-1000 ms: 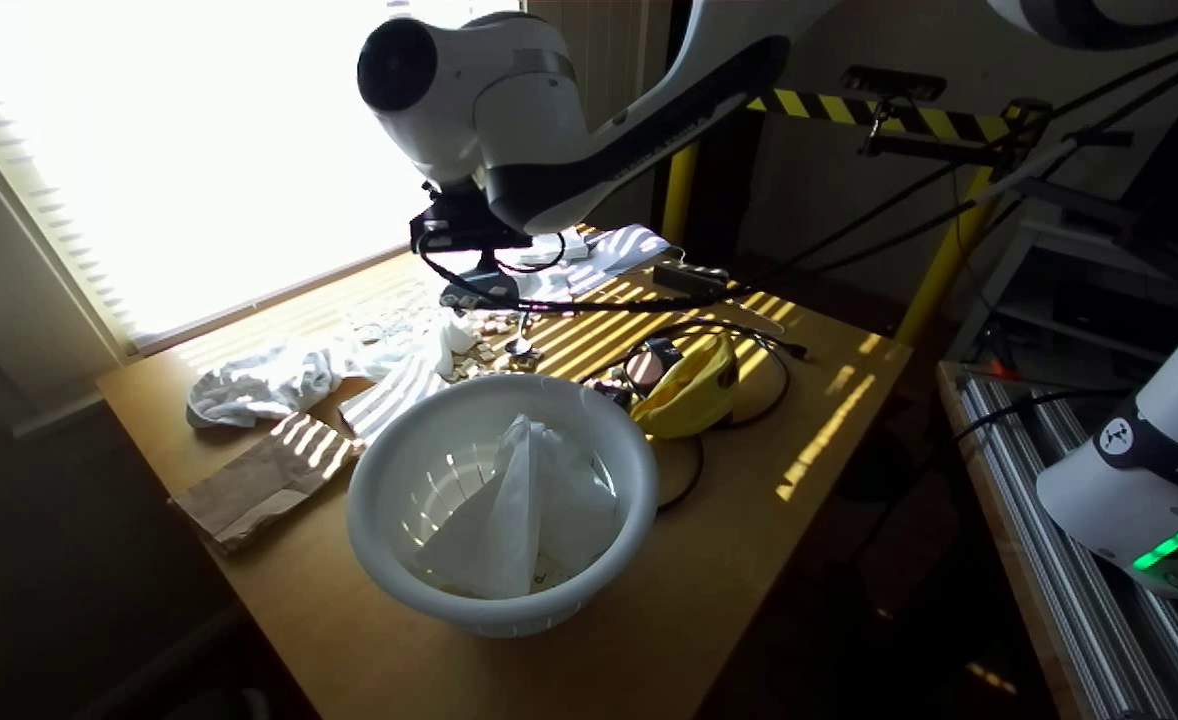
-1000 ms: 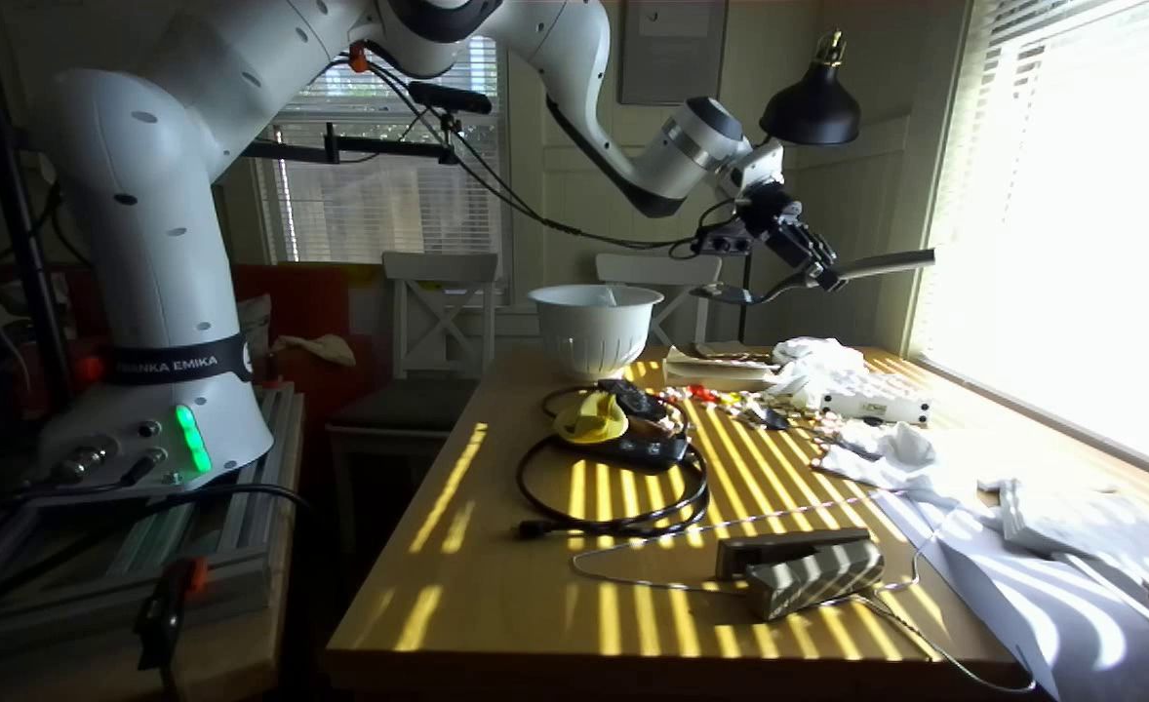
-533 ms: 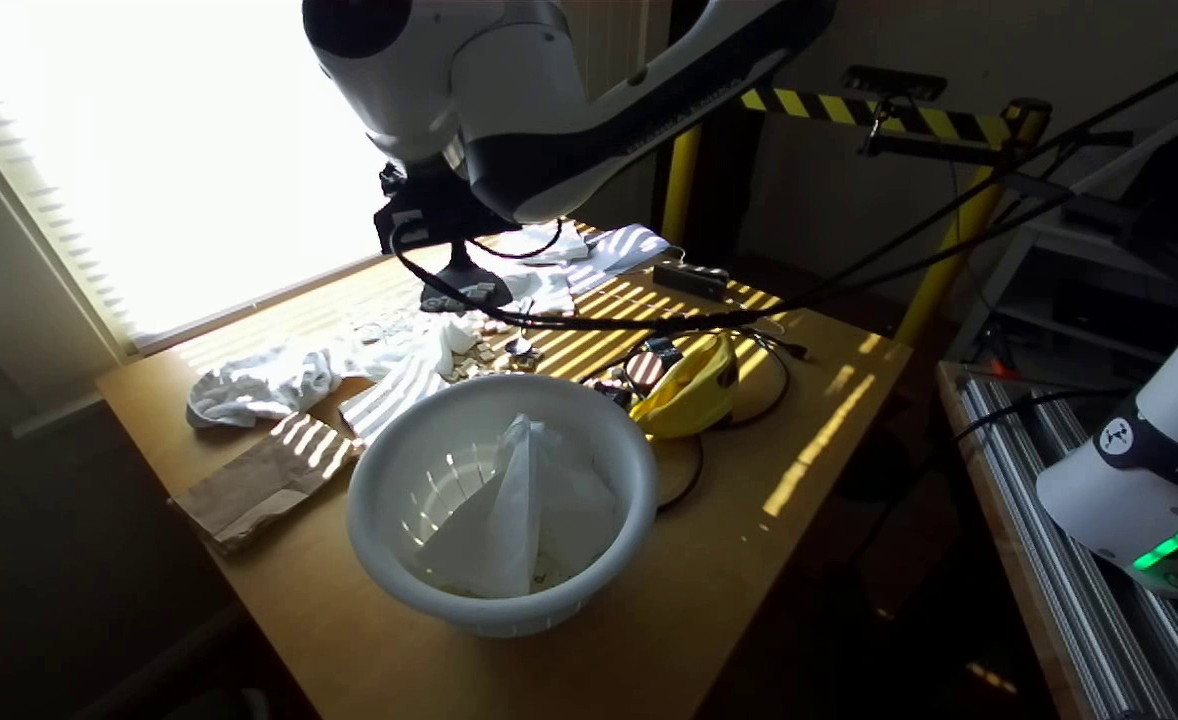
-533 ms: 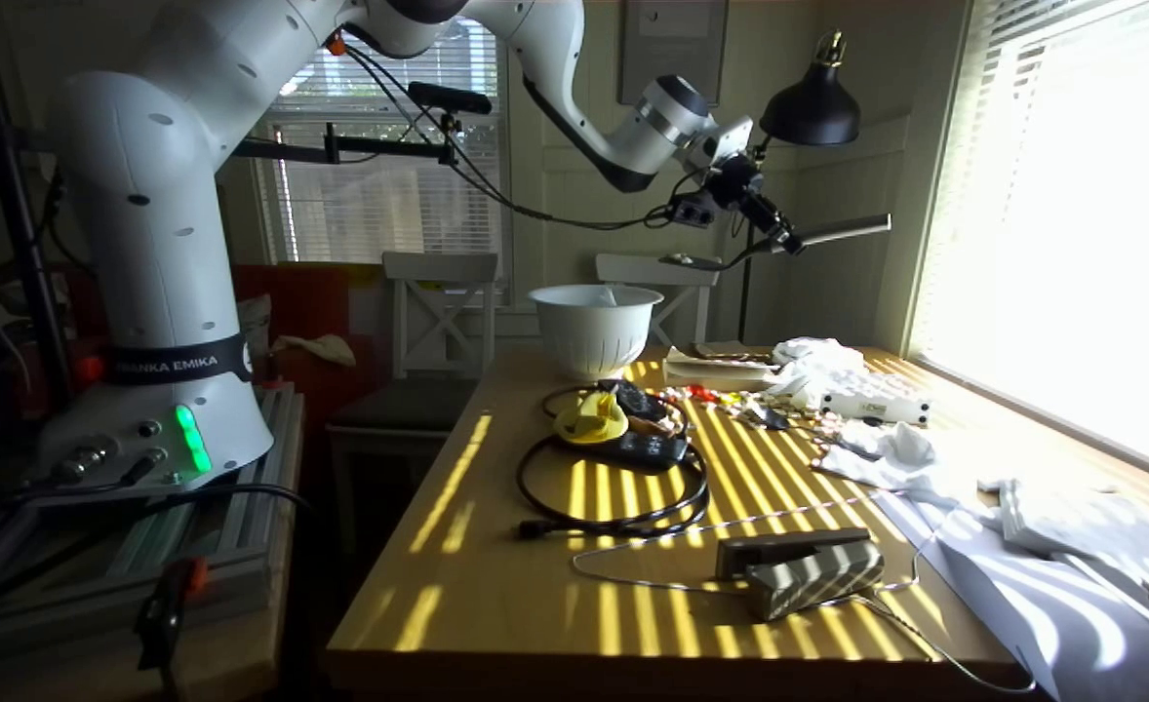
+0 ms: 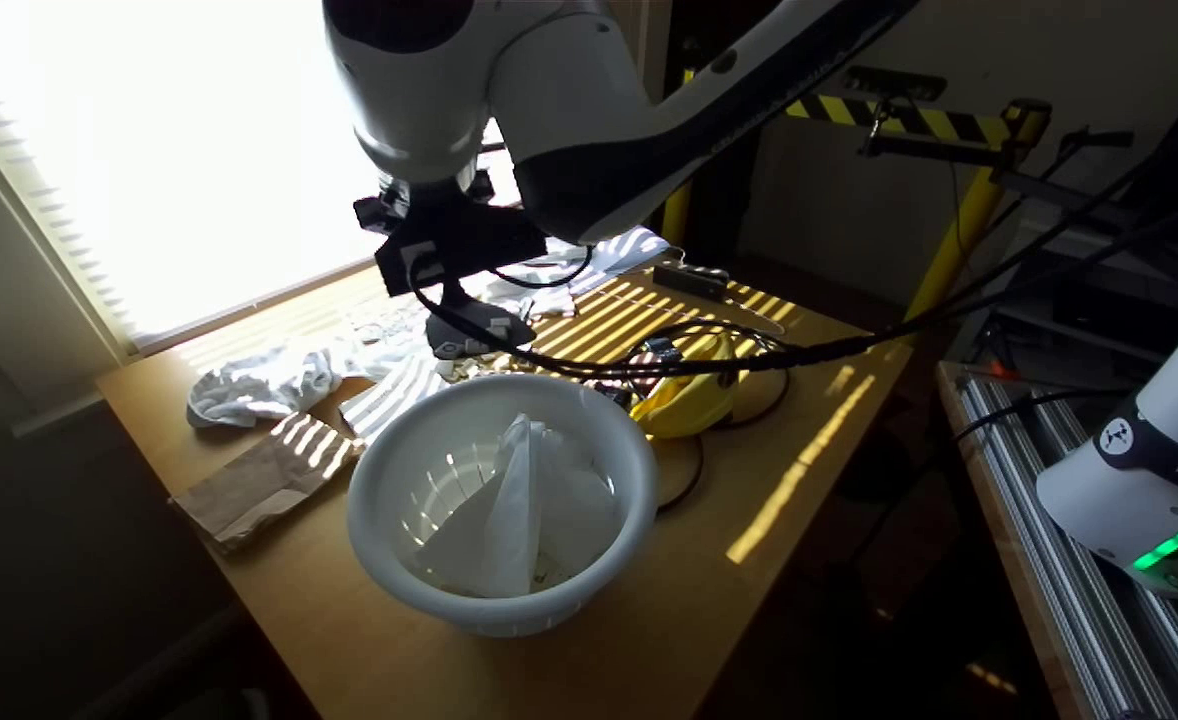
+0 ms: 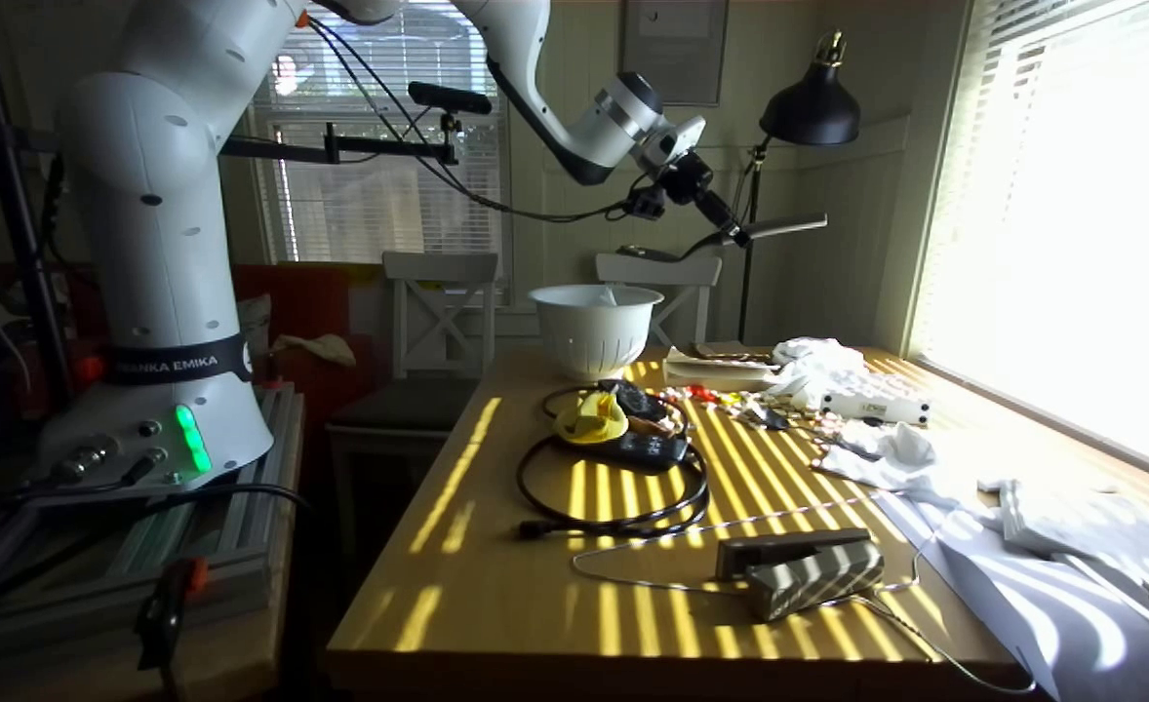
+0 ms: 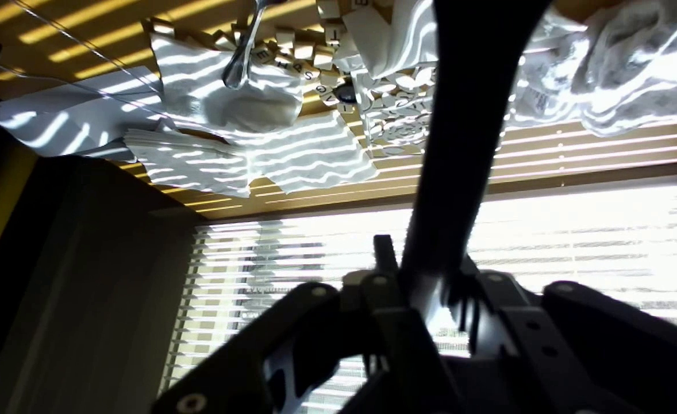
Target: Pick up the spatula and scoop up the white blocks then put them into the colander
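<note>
My gripper (image 6: 742, 237) is shut on the spatula's handle (image 6: 791, 225), well above the table. In the wrist view the gripper (image 7: 430, 270) closes round the dark handle (image 7: 465, 115). The dark blade (image 6: 648, 253) sits higher than the white colander (image 6: 594, 336), near its rim. In an exterior view several white blocks (image 5: 474, 346) lie on the blade (image 5: 449, 327), beyond the far rim of the colander (image 5: 379, 560). A white sheet (image 5: 519, 520) stands folded inside the colander. More white letter blocks (image 7: 304, 52) lie on the table.
A yellow object (image 5: 689, 395) and a black cable (image 6: 623, 526) lie beside the colander. A brown paper bag (image 5: 259, 485), white cloths (image 5: 264, 385) and a metal spoon (image 7: 246, 52) lie on the table. A black lamp (image 6: 813, 102) hangs beyond the arm.
My gripper has carried the spatula closer to the colander and somewhat higher. The blocks are still on the blade. The colander and the things on the table have not moved.
</note>
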Tool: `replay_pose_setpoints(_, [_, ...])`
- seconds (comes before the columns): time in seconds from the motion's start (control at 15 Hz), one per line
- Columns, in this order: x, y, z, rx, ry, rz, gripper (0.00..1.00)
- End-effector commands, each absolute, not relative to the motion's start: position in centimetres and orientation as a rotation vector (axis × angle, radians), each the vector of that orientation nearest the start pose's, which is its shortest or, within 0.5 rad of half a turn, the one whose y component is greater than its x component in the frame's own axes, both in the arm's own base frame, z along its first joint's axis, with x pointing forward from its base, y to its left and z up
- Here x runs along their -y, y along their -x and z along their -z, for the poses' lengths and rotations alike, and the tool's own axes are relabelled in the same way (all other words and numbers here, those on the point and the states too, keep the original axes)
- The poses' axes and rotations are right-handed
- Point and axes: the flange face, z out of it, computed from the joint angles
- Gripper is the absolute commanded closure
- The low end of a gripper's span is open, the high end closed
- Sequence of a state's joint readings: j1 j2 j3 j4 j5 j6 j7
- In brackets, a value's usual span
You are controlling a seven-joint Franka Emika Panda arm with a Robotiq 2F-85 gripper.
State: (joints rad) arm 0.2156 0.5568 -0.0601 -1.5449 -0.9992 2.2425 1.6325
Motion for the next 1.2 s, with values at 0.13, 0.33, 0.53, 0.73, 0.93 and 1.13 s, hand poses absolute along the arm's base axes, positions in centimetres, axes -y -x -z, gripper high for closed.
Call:
replay_pose_setpoints(0.13, [-9.7, -69.6, -35.8, -1.369, 2.959, 1.295, 0.77])
replay_pose_setpoints(0.33, [-9.2, -68.9, -36.0, -1.377, 2.952, 1.285, 0.77])
replay_pose_setpoints(0.53, [-9.2, -68.8, -36.0, -1.378, 2.951, 1.284, 0.94])
replay_pose_setpoints(0.73, [-10.6, -68.3, -36.0, -1.341, 2.971, 1.36, 0.94])
replay_pose_setpoints(0.93, [-11.1, -68.0, -37.0, -1.264, 2.971, 1.508, 0.94])
replay_pose_setpoints(1.13, [-12.9, -67.8, -37.6, -1.099, 2.906, 1.776, 0.94])
